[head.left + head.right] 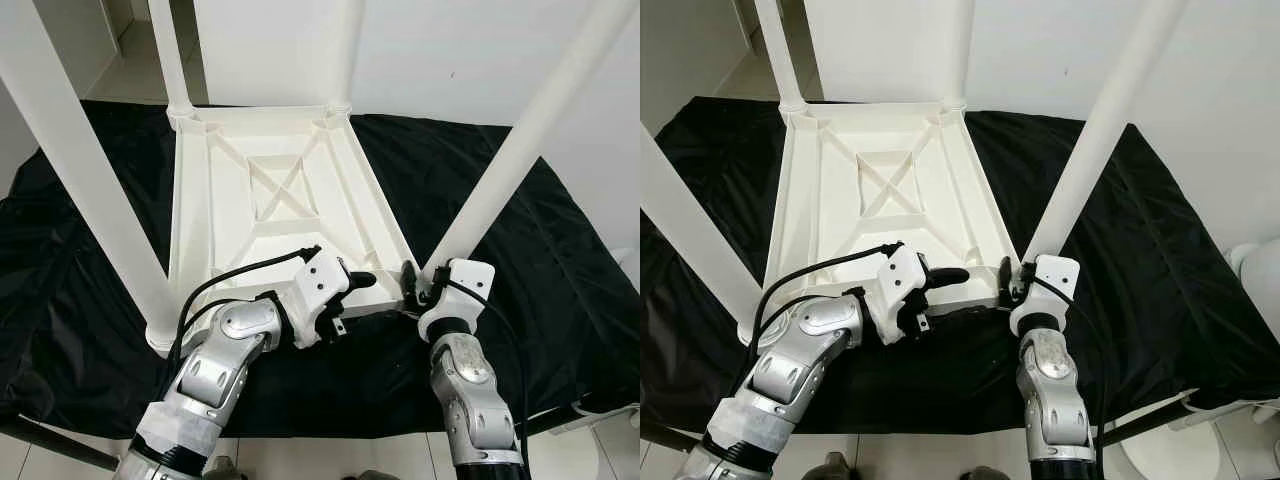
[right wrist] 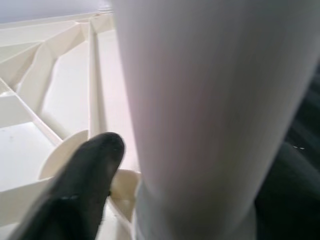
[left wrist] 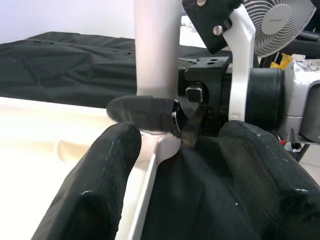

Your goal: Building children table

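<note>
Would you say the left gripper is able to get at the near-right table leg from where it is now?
Probably yes: the left gripper sits open beside that leg, though the right gripper already crowds its base.

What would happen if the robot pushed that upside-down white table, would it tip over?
Probably not: the table lies flat on its wide top on the black cloth, legs up. It looks like stiff, light plastic with ribs underneath, so it would likely slide, perhaps bunching the cloth.

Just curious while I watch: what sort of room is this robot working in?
Probably a room in a home: an upturned white children's table lies on a black cloth over pale floor tiles, and a fan stands nearby.
</note>
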Controlling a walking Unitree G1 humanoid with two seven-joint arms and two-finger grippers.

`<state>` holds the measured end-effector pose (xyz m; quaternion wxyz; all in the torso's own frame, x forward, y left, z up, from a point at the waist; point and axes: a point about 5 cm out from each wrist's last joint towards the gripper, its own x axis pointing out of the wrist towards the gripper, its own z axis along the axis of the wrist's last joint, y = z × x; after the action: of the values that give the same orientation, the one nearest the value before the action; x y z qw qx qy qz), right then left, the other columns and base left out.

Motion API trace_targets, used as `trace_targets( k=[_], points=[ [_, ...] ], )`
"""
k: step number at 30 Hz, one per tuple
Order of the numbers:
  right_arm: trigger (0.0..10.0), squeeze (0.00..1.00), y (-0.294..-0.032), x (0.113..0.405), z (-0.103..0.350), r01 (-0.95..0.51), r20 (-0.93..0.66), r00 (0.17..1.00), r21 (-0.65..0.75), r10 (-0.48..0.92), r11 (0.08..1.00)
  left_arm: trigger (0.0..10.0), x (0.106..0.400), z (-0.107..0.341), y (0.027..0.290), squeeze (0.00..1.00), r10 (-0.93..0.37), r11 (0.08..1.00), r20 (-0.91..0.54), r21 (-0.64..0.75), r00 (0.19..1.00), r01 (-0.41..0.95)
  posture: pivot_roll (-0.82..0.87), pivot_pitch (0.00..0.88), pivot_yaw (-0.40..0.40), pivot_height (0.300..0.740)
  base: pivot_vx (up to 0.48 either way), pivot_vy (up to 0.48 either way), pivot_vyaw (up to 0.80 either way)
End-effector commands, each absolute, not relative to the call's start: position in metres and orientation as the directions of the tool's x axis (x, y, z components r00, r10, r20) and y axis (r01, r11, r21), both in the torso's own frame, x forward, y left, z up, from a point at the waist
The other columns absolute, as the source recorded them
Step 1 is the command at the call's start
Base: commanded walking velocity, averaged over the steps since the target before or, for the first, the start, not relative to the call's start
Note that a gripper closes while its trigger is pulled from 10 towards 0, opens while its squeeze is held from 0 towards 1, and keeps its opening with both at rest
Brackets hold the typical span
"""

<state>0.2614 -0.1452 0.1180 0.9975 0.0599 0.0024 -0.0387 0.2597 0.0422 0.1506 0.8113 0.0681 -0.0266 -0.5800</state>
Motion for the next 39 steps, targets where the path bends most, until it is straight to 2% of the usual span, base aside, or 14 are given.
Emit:
trace_targets(
  k=[1,2,3,6,11,13,15,21,26,27,28,35,39],
  points=[
    [10.0,1.0,-0.141,0.259,0.121,0.018,0.007,1.0,0.144,-0.019,0.989,10.0,0.264,0.15,0.041,0.0,-0.929,0.362,-0.035,0.132,0.369,0.923,0.01,0.012,-0.064,0.74,0.0,0.0,0.0],
    [10.0,1.0,-0.141,0.259,0.121,0.018,0.007,1.0,0.144,-0.019,0.989,10.0,0.264,0.15,0.041,0.0,-0.929,0.362,-0.035,0.132,0.369,0.923,0.01,0.012,-0.064,0.74,0.0,0.0,0.0],
    [10.0,0.0,-0.15,0.258,0.126,-0.045,0.034,0.999,0.126,0.041,0.991,10.0,0.264,0.15,0.041,0.0,-0.928,0.364,-0.031,0.13,0.371,0.922,0.01,0.008,-0.067,0.74,0.0,0.0,0.0],
    [10.0,0.0,-0.172,0.257,0.137,-0.209,0.056,0.977,0.034,0.207,0.977,10.0,0.264,0.152,0.04,0.0,-0.928,0.367,-0.024,0.126,0.372,0.922,0.02,0.012,-0.067,0.74,0.0,0.0,0.0],
    [10.0,0.0,-0.187,0.258,0.142,-0.315,0.039,0.948,-0.042,0.317,0.948,10.0,0.264,0.152,0.04,0.0,-0.927,0.369,-0.023,0.126,0.374,0.921,0.03,0.012,-0.071,0.74,0.0,0.0,0.0],
    [10.0,0.0,-0.19,0.258,0.142,-0.369,0.021,0.928,-0.066,0.371,0.927,10.0,0.264,0.152,0.04,0.0,-0.927,0.369,-0.024,0.126,0.374,0.921,0.03,0.012,-0.066,0.74,0.0,0.0,0.0],
    [10.0,0.0,-0.197,0.257,0.14,-0.48,-0.035,0.877,-0.128,0.48,0.868,10.0,0.263,0.152,0.04,0.0,-0.929,0.364,-0.026,0.129,0.37,0.922,0.03,0.01,-0.062,0.74,0.0,0.0,0.0],
    [10.0,0.0,-0.204,0.265,0.135,-0.599,-0.115,0.801,-0.157,0.588,0.785,10.0,0.263,0.154,0.038,0.0,-0.933,0.354,-0.019,0.123,0.359,0.927,0.03,0.005,-0.052,0.74,0.0,0.0,0.0],
    [10.0,0.0,-0.204,0.27,0.133,-0.642,-0.149,0.767,-0.168,0.624,0.748,10.0,0.264,0.155,0.037,0.0,-0.937,0.343,-0.024,0.132,0.349,0.93,0.03,0.0,-0.035,0.74,0.0,0.0,0.0],
    [7.2,0.0,-0.204,0.273,0.131,-0.658,-0.167,0.753,-0.17,0.636,0.734,10.0,0.265,0.155,0.036,0.0,-0.939,0.336,-0.023,0.13,0.342,0.933,0.03,0.0,-0.032,0.74,0.0,0.0,0.0],
    [0.0,0.0,-0.204,0.274,0.128,-0.67,-0.178,0.742,-0.159,0.647,0.725,10.0,0.265,0.156,0.036,0.0,-0.941,0.333,-0.024,0.133,0.338,0.934,0.04,0.001,-0.033,0.74,0.0,0.0,0.0],
    [0.0,0.0,-0.203,0.272,0.124,-0.689,-0.187,0.724,-0.131,0.664,0.713,10.0,0.267,0.156,0.036,0.0,-0.941,0.332,-0.025,0.133,0.338,0.934,0.04,0.001,-0.033,0.74,0.0,0.0,0.0],
    [0.0,0.0,-0.207,0.262,0.116,-0.697,-0.197,0.711,-0.065,0.675,0.714,10.0,0.264,0.153,0.037,0.0,-0.943,0.322,-0.039,0.134,0.33,0.937,0.04,0.0,-0.033,0.74,0.0,0.0,0.0]
  ],
)
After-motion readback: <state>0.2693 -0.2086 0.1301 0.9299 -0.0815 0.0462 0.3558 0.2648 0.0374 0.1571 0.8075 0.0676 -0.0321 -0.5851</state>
